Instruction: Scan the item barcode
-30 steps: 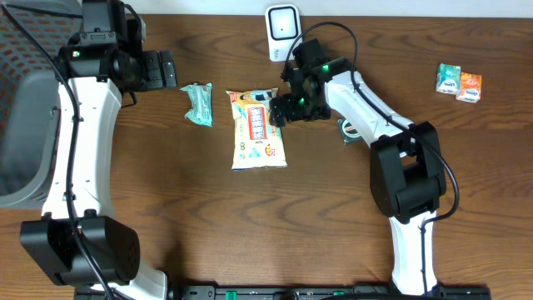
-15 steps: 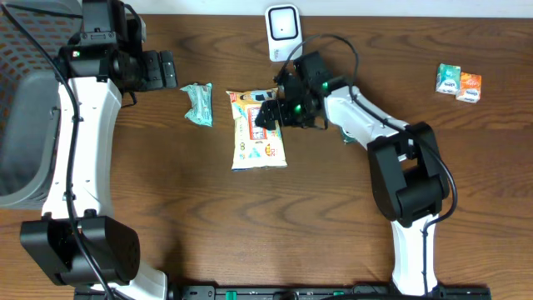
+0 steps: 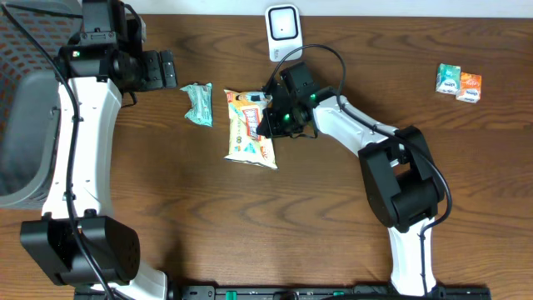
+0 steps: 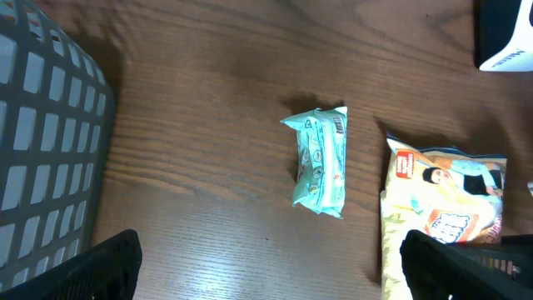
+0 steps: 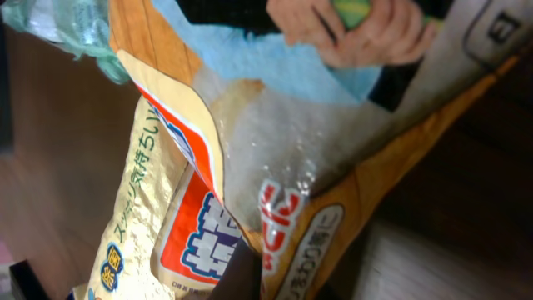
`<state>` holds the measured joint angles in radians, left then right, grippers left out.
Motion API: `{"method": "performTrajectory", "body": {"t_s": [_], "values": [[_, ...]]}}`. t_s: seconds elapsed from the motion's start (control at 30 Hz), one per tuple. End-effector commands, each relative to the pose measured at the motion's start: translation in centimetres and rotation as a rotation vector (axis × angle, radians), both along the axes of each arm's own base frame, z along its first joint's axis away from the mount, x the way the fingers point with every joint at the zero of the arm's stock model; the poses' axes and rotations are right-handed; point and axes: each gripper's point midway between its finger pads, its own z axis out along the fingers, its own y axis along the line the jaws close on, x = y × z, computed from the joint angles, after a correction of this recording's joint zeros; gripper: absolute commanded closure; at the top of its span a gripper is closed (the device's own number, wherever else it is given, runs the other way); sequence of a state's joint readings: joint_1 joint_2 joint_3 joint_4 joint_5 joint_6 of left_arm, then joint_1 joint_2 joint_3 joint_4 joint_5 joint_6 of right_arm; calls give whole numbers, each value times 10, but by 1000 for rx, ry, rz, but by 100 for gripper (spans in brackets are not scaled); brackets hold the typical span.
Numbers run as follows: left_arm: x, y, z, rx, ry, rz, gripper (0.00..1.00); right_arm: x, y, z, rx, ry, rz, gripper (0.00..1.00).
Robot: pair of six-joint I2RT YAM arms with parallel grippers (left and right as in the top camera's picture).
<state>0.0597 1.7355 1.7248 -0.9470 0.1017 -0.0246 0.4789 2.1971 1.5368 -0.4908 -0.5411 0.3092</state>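
A yellow-orange snack bag (image 3: 250, 129) lies at the table's middle, its right edge raised and crumpled. My right gripper (image 3: 271, 118) is shut on that edge; in the right wrist view the bag (image 5: 208, 167) fills the frame and folds over one dark finger (image 5: 241, 279). The white barcode scanner (image 3: 282, 25) stands at the back edge, just behind the bag. My left gripper (image 4: 271, 271) hangs open over bare wood with nothing between its fingers. It is left of the bag (image 4: 441, 208) and near a teal packet (image 4: 321, 160).
A grey mesh basket (image 3: 17, 125) fills the far left. The teal packet (image 3: 198, 103) lies between the left gripper (image 3: 162, 69) and the bag. Two small cartons (image 3: 459, 83) sit at the far right.
My right gripper moved left onto the bag's right edge and shut on it. The bag shifted left and its edge lifted. The left arm stayed still.
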Motion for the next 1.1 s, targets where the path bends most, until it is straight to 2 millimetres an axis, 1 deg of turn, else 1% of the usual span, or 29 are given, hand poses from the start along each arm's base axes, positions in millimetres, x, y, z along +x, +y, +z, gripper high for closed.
{"method": "performTrajectory", "body": {"t_s": [0.0,0.13,0.2,0.27,0.43,0.5,0.53,0.6,0.63,0.67,0.7,0.73,0.77,0.83,0.87,0.9,1.03,1.07], "values": [[-2,-1,-1,8,8,-13,2,28,-34,17,-143,-114,-58,99],[-2,-1,-1,8,8,-13,2,54,-80,54,-393,-266,-126,99],[-2,-1,-1,8,7,-13,2,61,-97,72,-514,-345,-149,99],[-2,-1,-1,8,7,-13,2,66,-113,87,-650,-425,-169,99],[-2,-1,-1,8,7,-13,2,68,-150,111,-1045,-587,-218,99],[-2,-1,-1,8,8,-13,2,68,-156,118,-1167,-635,-223,99],[-2,-1,-1,8,8,-13,2,67,-154,119,-1185,-645,-214,99],[-2,-1,-1,8,8,-13,2,64,-142,108,-1132,-624,-176,99],[-2,-1,-1,8,8,-13,2,63,-134,101,-1080,-603,-150,99],[-2,-1,-1,8,8,-13,2,59,-122,92,-1004,-571,-115,97],[-2,-1,-1,8,7,-13,2,58,-114,86,-942,-546,-94,82],[-2,-1,-1,8,8,-13,2,57,-108,82,-879,-523,-83,66],[-2,-1,-1,8,8,-13,2,59,-105,79,-828,-504,-94,56],[-2,-1,-1,8,8,-13,2,66,-107,77,-743,-468,-146,31],[-2,-1,-1,8,7,-13,2,69,-109,75,-688,-440,-165,23],[-2,-1,-1,8,8,-13,2,71,-110,73,-624,-407,-170,18],[-2,-1,-1,8,7,-13,2,76,-106,65,-327,-275,-145,8],[-2,-1,-1,8,8,-13,2,77,-107,63,-282,-253,-144,5]]}}
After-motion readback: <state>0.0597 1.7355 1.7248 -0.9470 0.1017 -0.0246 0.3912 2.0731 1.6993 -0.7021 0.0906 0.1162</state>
